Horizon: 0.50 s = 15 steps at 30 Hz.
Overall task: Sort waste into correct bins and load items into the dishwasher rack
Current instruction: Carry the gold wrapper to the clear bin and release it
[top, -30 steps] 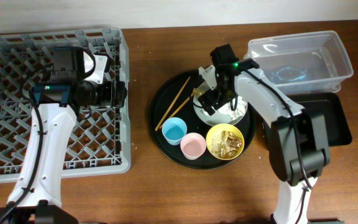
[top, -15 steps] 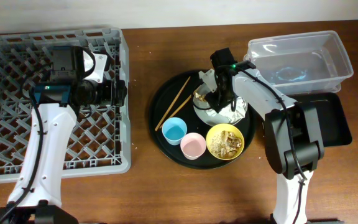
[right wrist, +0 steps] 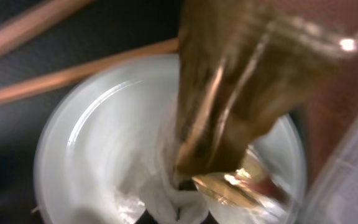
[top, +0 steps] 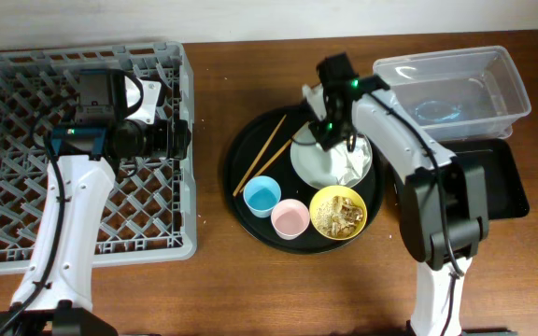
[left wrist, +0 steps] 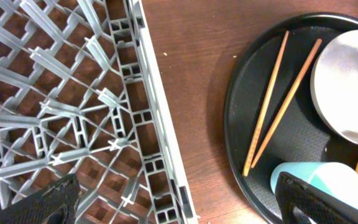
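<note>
- Overhead: the right gripper [top: 328, 131] is closed, its tips pinching the crumpled napkin [top: 351, 161], which trails down from them onto the plate [top: 308, 166]. The left gripper [top: 177, 138] is spread wide over the dishwasher rack [top: 26, 84].
- Left wrist: the wide-open jaws hold nothing. The rack's rim [left wrist: 157, 143] lies between them, and 2 chopsticks [left wrist: 267, 99] lie ahead, toward the right finger.
- Right wrist: the closed tips bunch the napkin [right wrist: 166, 200], with the plate [right wrist: 86, 143] beneath.

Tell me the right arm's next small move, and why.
Probably lift straight up: the right pincer is shut on the crumpled napkin, which lies on the plate. Raising it clear first should avoid dragging the plate when the napkin is carried away.
</note>
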Motion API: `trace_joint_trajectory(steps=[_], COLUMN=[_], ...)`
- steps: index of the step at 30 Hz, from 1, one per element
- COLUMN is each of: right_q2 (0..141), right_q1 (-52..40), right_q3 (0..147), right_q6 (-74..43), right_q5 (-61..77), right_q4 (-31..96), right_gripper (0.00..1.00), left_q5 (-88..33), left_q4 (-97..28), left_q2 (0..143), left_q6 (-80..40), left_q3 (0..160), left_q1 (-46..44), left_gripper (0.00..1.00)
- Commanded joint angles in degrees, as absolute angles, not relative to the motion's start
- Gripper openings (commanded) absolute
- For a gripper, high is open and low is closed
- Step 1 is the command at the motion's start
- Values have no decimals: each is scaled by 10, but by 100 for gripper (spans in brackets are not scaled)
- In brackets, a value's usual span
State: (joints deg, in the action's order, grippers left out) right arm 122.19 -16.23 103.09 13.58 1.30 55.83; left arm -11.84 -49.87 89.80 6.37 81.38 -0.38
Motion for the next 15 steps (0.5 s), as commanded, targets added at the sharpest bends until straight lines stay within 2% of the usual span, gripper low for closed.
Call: trace_joint_trajectory(steps=[1,5,9,15], right_q2=[1143,1101,1107,1144], right_q1=[-144,-88,14,70], right_q3=[1138,1170,1169,1169], right_q6=[79,43,23,14], right_q5=[-8,-21,-22,-12], right_q4=[584,580,560,515], right_gripper=[4,4,4,4], left_q5=[-127,-127,-127,-127], left_q4=[-498,-498,-498,-498], left_q2=[888,888,888,888], left_q6=[61,61,61,61], left_q3=[823,823,823,823], left_q1=[-7,-7,-7,-7], left_gripper=[99,99,99,99])
